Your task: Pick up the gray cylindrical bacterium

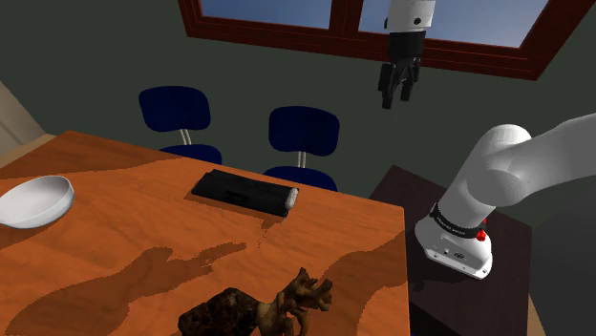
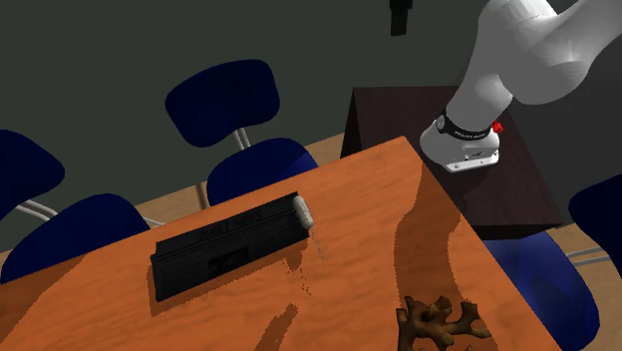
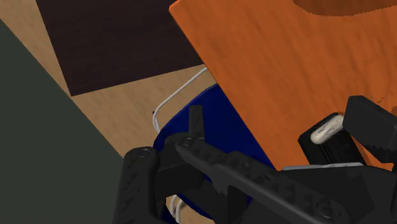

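Starting at the shoulder view's left, the white bowl sits well apart from everything else on the orange worktop, so we see no trouble there. Next comes the flat black block, and here the risk begins. The small gray cylinder lies along the block's short end, touching it or just beside it; we cannot tell which. One finger may find no gap on that side. It could land on the block, tip the grasp, or clamp block and cylinder together.

The cylinder is round, so a glancing touch on its free side could roll it across the bare worktop. A late closing could squeeze it out sideways. The gnarled brown piece nearer the camera looks far enough away not to interfere.

Further right, the pincer hangs high in front of the window, past the worktop's edge and well apart from the cylinder. Its fingers stand apart and hold nothing. We judge the long descent leaves room for misalignment, and from the wrist camera the cylinder sits beside one finger, not between the two.
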`<state>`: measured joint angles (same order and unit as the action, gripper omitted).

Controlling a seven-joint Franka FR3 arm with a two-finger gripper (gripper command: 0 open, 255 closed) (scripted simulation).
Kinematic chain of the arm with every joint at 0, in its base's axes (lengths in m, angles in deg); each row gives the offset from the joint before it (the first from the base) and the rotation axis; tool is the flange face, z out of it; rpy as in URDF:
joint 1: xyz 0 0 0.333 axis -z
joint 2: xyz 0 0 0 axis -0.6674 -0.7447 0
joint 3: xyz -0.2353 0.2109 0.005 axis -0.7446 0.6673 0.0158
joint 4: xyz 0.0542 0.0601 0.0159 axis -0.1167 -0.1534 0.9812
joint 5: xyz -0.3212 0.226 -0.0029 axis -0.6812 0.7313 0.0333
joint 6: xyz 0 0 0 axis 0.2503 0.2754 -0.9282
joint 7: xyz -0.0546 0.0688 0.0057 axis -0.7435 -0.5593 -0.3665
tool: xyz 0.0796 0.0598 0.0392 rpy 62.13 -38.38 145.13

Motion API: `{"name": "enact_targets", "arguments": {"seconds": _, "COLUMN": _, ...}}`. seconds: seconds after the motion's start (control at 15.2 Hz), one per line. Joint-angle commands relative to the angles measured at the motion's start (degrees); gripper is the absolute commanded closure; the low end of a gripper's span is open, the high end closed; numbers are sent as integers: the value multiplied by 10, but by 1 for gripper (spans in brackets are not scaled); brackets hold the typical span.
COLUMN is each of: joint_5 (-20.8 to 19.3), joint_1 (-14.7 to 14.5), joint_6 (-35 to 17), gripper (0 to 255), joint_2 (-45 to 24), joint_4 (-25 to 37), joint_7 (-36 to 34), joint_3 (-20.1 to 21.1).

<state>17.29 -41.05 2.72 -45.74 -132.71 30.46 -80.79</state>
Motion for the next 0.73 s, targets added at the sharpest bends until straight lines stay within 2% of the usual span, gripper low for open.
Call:
{"name": "enact_targets", "arguments": {"seconds": 0.0, "joint_5": 0, "joint_1": 0, "joint_6": 0, "gripper": 0, "joint_2": 0, "joint_4": 0, "joint_7": 0, "joint_3": 0}}
{"name": "enact_targets", "arguments": {"seconds": 0.33, "joint_5": 38, "joint_1": -14, "joint_6": -102, "gripper": 0, "joint_2": 3, "joint_4": -67, "joint_7": -66, "joint_3": 64}}
{"name": "enact_targets", "arguments": {"seconds": 0.66, "joint_5": 72, "joint_1": -30, "joint_6": -213, "gripper": 0, "joint_2": -27, "joint_4": -111, "joint_7": -131, "joint_3": 133}}
